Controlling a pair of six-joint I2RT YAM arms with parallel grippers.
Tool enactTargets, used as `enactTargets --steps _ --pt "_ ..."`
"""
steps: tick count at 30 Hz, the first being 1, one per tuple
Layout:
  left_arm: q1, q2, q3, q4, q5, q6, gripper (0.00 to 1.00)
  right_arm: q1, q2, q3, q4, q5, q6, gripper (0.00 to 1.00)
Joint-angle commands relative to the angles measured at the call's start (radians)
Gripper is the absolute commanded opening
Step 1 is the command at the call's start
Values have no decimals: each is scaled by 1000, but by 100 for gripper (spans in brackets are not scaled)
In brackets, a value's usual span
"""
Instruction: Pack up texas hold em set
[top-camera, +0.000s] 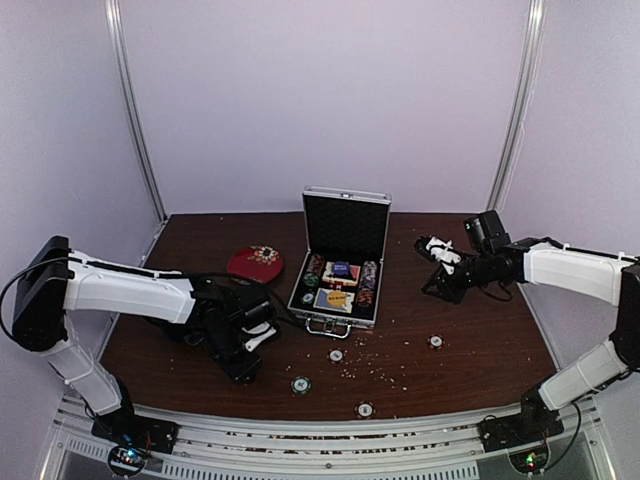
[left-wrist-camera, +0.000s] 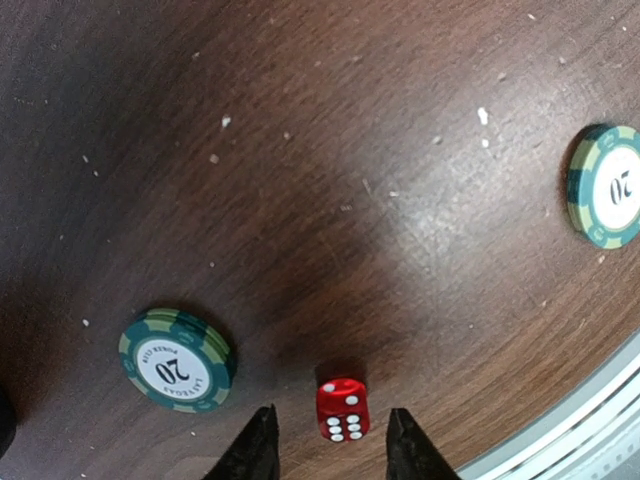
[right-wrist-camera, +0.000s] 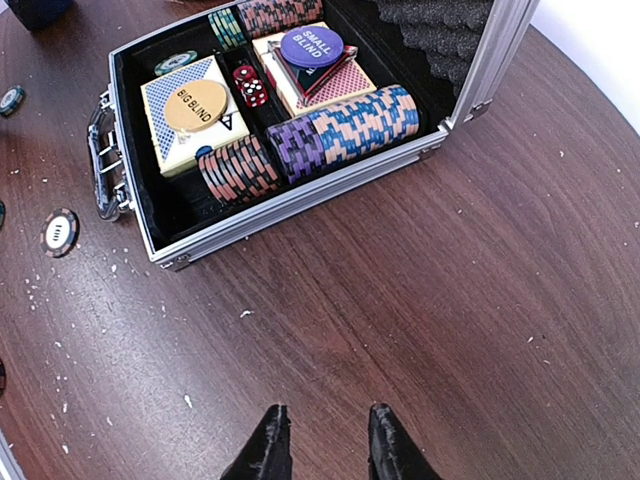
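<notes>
The brown table has the open silver case in its middle, with rows of chips inside. The right gripper hangs near it, fingers a little apart and empty. The left gripper is spread around a tiny red die, beside a green chip.

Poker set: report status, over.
Left end effector open, straddling red die. Right end effector open, empty, near the case. Case lid up, partly packed; chips loose on table. Nothing blocking.

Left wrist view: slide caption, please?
Open left tool straddles a red die on the table; two green chips nearby.
</notes>
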Motion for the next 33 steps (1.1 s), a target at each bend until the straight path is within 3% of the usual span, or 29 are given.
enactTargets --steps 1,22,33 --pt "1 27 2 -7 6 0 36 -1 15 18 2 -3 -17 27" --pt "-3 58 67 -7 20 22 11 -1 29 21 -7 0 -27 28" --pt "-6 130 360 124 -69 72 8 -1 35 25 -11 5 -33 28"
